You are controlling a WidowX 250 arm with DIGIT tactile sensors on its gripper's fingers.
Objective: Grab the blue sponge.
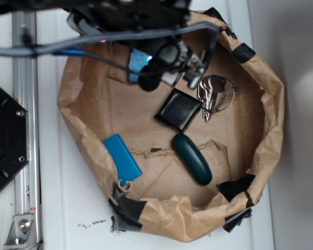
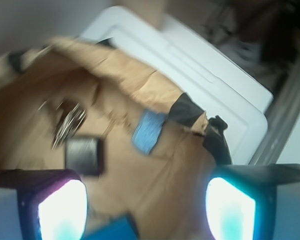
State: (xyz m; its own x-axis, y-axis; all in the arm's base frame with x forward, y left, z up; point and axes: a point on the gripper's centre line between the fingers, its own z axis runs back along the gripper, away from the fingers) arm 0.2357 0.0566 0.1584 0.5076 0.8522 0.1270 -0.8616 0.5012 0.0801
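Sponge (image 1: 139,61), rough pale-blue foam strip

crinkled brown paper liner (image 1: 261,104), glossy black case (image 1: 178,109)

looking straight down from high above at the whole brown paper bin (image 1: 271,104). riding on the arm, low and close, tilted across the bin floor between two glowing fingertips (image 2: 62,210). shared: the black square case (image 1: 178,109), keys (image 1: 213,94) and blue sponge (image 1: 138,61).
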